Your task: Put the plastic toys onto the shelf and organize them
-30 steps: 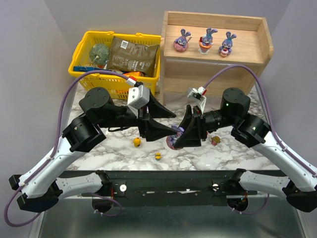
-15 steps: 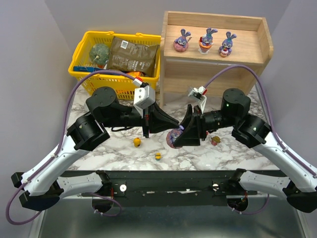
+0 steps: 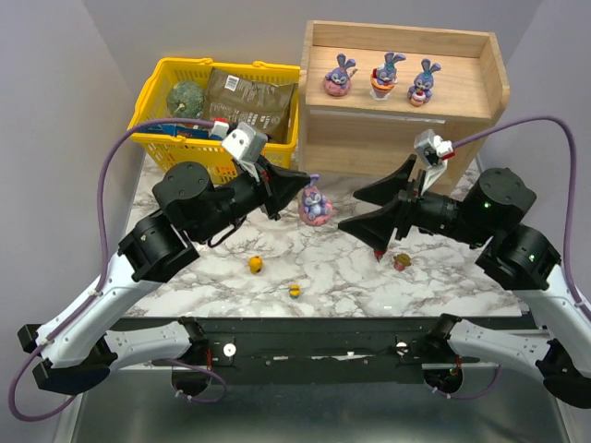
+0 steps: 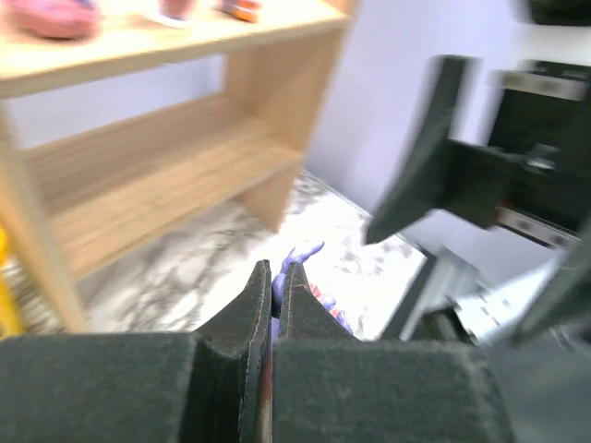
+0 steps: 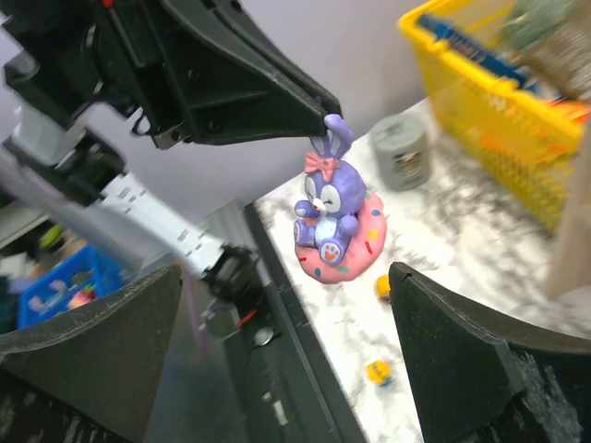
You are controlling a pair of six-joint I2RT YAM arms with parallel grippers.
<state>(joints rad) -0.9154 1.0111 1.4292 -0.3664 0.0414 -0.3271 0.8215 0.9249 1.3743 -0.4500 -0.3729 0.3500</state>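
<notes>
**Marble table** (image 3: 351, 277): the surface beneath both of my arms.

**Shelf** (image 3: 369, 143): light wood, two tiers, at the far right of the table. Three bunnies stand upright in a row on its top tier, apart from one another: left bunny (image 3: 339, 76), middle bunny (image 3: 386, 74), right bunny (image 3: 424, 83).

**Yellow basket** (image 3: 152, 92): just left of the shelf. It holds a brown packet (image 3: 247, 100) and a green ball (image 3: 185, 97).

**My left gripper** (image 3: 307, 182): clenched, with its two pads pressed together on the tip of one ear of the fourth bunny. In the left wrist view only a purple ear and a bit of the head with its pink bow show past my closed fingers (image 4: 231, 323).

**My right gripper** (image 3: 351, 210): released, jaws spread wide and grasping nothing. It points at the fourth bunny from the right and stays clear of it. In the right wrist view my two fingers (image 5: 83, 341) frame the toy, one on each side.

**Fourth bunny** (image 3: 316, 205): purple-blue with a pink bow, seated on a pink ring-shaped base. It hangs upright by its ear from my left gripper in front of the shelf, between the yellow basket and my right gripper.

**Small toys on the marble**: an orange-yellow toy (image 3: 256, 265) lies below my left gripper. A yellow-and-blue toy (image 3: 295, 291) lies nearer the front edge. A tan-pink toy (image 3: 402, 262) lies under my right gripper. All three lie well apart.
</notes>
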